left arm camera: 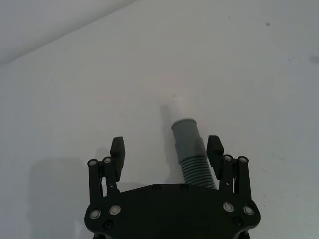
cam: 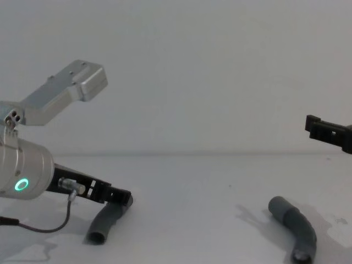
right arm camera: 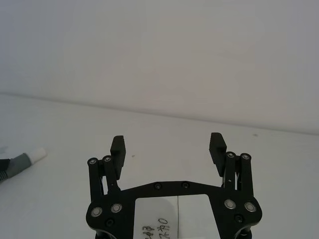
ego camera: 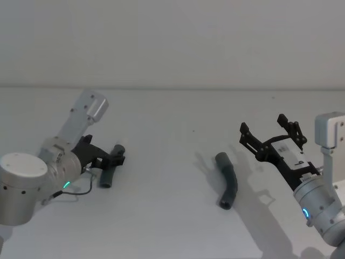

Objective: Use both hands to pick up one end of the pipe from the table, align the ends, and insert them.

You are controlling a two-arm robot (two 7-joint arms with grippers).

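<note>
Your left gripper [left arm camera: 166, 147] sits low on the table [ego camera: 172, 226], fingers spread either side of the white-tipped piece [left arm camera: 188, 144], placed to close on its ribbed middle. Your right gripper [right arm camera: 167, 144] hangs open, raised near the other grey piece [ego camera: 228, 181], which lies flat on the table.

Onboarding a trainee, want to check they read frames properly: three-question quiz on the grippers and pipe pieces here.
1. True or false: the left gripper is shut on the white-tipped pipe piece.
2. The plain grey pipe piece is: A) lying on the table; B) held in the right gripper; C) joined to the other piece.
3. Fill in: the right gripper, raised above the table, is ___.
Key: 1 false, it is open around the piece; 2 A; 3 open.
</note>
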